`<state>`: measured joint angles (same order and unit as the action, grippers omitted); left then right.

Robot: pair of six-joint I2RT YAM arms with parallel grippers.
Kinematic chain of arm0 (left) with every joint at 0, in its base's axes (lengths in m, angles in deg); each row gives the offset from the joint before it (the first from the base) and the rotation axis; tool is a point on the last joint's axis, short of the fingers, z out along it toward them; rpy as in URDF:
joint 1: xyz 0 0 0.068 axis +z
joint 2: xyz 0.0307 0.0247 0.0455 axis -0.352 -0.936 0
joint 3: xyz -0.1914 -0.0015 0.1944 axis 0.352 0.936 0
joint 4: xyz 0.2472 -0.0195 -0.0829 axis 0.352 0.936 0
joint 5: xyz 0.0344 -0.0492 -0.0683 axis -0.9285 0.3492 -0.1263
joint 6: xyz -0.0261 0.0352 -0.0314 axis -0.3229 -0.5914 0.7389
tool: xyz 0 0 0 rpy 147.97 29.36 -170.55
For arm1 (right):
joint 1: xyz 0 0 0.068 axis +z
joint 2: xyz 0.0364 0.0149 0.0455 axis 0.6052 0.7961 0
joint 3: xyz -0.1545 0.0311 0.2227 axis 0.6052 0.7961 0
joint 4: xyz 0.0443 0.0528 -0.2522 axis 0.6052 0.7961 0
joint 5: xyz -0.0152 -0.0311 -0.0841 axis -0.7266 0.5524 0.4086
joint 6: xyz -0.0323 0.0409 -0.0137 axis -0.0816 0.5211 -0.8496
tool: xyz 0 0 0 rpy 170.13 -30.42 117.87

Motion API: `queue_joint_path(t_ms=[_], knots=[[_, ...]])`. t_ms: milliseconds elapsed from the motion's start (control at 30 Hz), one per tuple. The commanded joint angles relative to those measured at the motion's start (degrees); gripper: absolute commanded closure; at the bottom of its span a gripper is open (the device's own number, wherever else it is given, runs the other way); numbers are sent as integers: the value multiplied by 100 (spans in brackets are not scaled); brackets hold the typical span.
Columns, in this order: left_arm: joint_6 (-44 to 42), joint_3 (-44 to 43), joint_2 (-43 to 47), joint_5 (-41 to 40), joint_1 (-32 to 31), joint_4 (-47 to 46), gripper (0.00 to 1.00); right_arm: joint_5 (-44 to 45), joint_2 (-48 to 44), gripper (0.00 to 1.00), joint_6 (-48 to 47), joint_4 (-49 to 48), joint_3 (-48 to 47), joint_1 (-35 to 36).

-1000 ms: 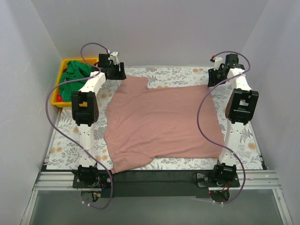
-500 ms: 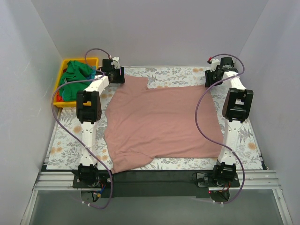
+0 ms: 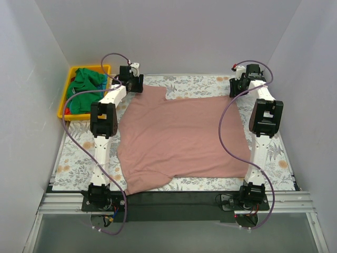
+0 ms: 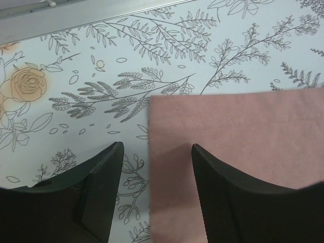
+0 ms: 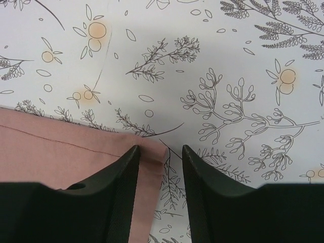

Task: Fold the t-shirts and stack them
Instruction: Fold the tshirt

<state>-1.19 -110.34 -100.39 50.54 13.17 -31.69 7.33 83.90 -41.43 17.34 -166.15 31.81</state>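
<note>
A large dusty-pink t-shirt (image 3: 181,134) lies spread flat on the floral table cover. My left gripper (image 3: 132,82) hovers over the shirt's far left corner. In the left wrist view it (image 4: 157,147) is open, and the shirt's side edge (image 4: 150,152) runs between the fingers, its corner just beyond their tips. My right gripper (image 3: 241,84) is at the far right corner. It (image 5: 160,148) is open too, and the hemmed corner (image 5: 157,149) sits between its fingertips. A green t-shirt (image 3: 84,87) lies crumpled in the bin with red fabric (image 3: 66,110) under it.
The yellow plastic bin (image 3: 64,97) stands at the far left, on the corner of the table cover (image 3: 195,81). White walls close in the back and both sides. Purple cables loop off both arms.
The left arm has swung right, bringing its gripper over the shirt's far left corner. The right gripper has shifted slightly left at the far right corner. The shirt has not moved.
</note>
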Motion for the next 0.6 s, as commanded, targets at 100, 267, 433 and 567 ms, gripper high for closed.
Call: queue_joint_path(t_ms=[100,267,433,567], knots=[[-94,-131,-231,-34,-100,246,52,-259,54,70,-147,-102,23,60],[-165,-175,-240,63,-100,246,78,-373,-51,98,-165,-102,119,60],[-209,-464,-117,37,-91,281,100,-470,-280,99,-191,-102,207,60],[-148,-474,225,290,-21,132,100,-505,-560,99,-270,-102,251,51]])
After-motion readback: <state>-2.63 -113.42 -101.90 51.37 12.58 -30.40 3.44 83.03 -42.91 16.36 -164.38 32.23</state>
